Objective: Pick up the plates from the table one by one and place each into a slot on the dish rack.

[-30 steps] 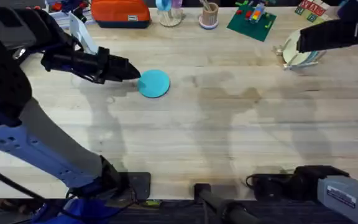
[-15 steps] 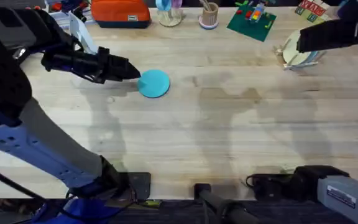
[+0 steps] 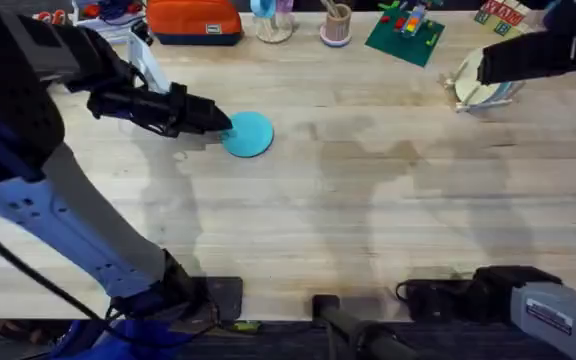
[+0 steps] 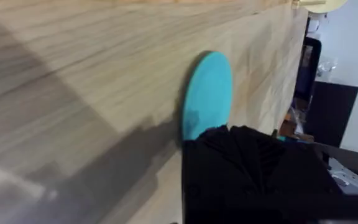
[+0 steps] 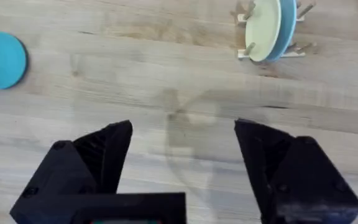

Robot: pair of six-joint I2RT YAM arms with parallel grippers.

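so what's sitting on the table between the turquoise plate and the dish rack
Nothing: in the overhead view, bare wood table runs from the turquoise plate to the dish rack.

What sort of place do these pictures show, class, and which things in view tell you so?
Probably a robot lab or test bench, not a kitchen: two arms work at a plank table, the dish rack is a small tabletop prop, and a toy brick model and pencil cup line the far edge.

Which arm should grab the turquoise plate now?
Left. Its gripper is already at the turquoise plate's edge on the table, while the right gripper hangs open far off, nearer the dish rack.
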